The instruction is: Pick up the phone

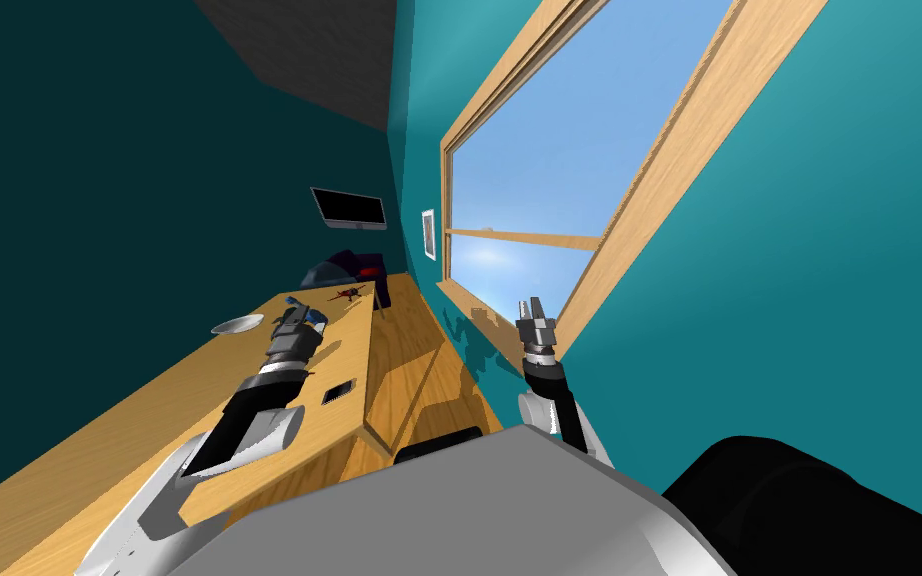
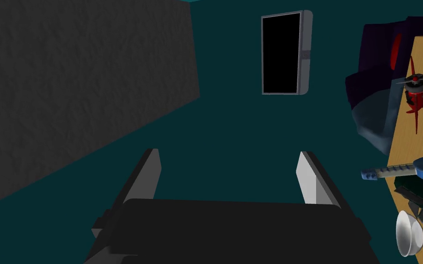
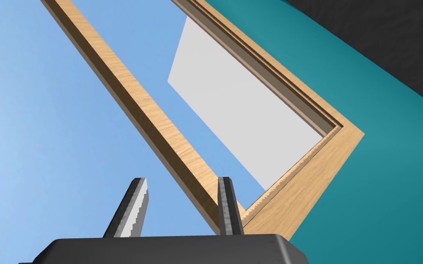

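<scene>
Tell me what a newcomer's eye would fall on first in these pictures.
The big wood-framed window, full of blue sky, dominates the teal wall on the right of the head view. To its left runs a long wooden desk, where the small dark phone lies flat beside my left forearm. The left tool, open, reaches past the phone toward a red toy plane.

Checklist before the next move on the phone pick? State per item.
1. Phone located: ok, lies flat on the wooden desk.
2. Left gripper open: ok, fingers apart and empty.
3. Left gripper over the phone: not ok, it is beyond it, near the white bowl.
4. Left wrist camera sees the phone: not ok, it faces the wall.
5. Right gripper out of the way: ok, by the window.
</scene>
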